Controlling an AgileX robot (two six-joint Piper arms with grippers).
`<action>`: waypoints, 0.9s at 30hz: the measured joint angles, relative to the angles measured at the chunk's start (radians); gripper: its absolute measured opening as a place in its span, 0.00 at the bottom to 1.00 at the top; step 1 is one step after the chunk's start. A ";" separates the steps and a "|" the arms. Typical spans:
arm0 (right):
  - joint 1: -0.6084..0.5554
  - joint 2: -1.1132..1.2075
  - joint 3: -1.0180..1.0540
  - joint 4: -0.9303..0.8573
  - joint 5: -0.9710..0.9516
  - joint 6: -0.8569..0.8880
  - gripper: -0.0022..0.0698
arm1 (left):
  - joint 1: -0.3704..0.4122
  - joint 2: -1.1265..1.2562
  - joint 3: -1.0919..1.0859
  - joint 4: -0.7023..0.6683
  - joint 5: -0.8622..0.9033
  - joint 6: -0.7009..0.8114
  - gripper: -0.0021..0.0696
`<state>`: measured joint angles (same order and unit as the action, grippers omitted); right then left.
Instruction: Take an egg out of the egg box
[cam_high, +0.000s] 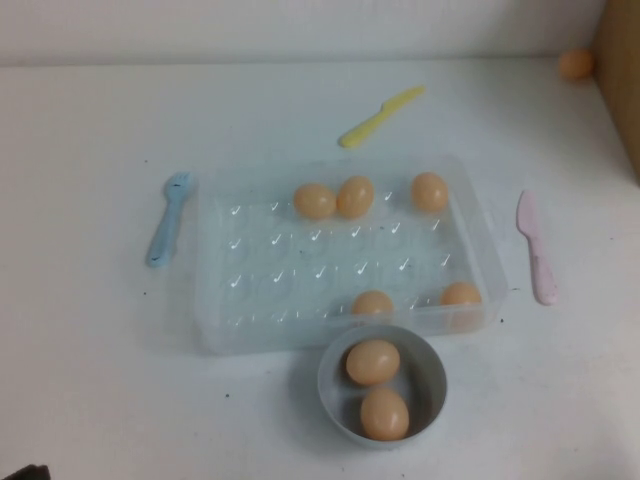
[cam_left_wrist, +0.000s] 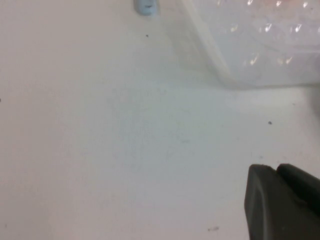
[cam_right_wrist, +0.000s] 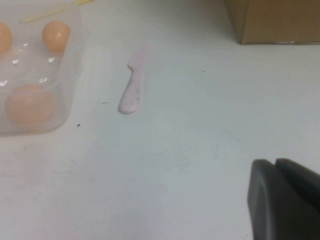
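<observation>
Egg box (cam_high: 225, 300) sits mid-table, clear plastic with a dimpled floor. 5 eggs are in it: 2 touching at far centre, 1 at far right, 2 at the near edge. Likely next target is the near-right egg (cam_high: 461, 294), tucked in the box's near-right corner, closest to the right arm. Grey bowl (cam_high: 330, 385), just in front of the box's near wall, holds 2 more eggs.

Only a bit of the left arm shows in the high view (both parked off the near edge). Left gripper (cam_left_wrist: 282, 200) hovers over bare table near-left of the box; right gripper (cam_right_wrist: 285, 197) hovers over bare table to the right of the box, near the pink knife (cam_high: 537, 250). Only a dark corner of each shows, but both are closed.

Risks: eggs are smooth and round, so an off-centre pinch would squirt one out or roll it across the dimples. The corner egg sits against the wall, so a finger could catch the rim and drag the light box. Squeezing too hard cracks the shell.

Blue fork (cam_high: 166, 220) lies left of the box, yellow knife (cam_high: 380, 116) beyond it.
</observation>
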<state>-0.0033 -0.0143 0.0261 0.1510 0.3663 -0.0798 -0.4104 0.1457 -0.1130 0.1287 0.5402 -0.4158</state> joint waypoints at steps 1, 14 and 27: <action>0.000 0.000 0.000 0.000 0.000 0.000 0.01 | 0.010 -0.017 0.019 -0.005 -0.003 0.000 0.03; 0.000 0.000 0.000 -0.002 0.000 0.000 0.01 | 0.370 -0.156 0.125 -0.049 -0.103 0.000 0.03; 0.000 0.000 0.000 -0.002 0.002 0.000 0.01 | 0.431 -0.156 0.135 -0.113 -0.157 0.352 0.03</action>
<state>-0.0033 -0.0143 0.0261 0.1494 0.3683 -0.0798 0.0208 -0.0100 0.0224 0.0153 0.3833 -0.0640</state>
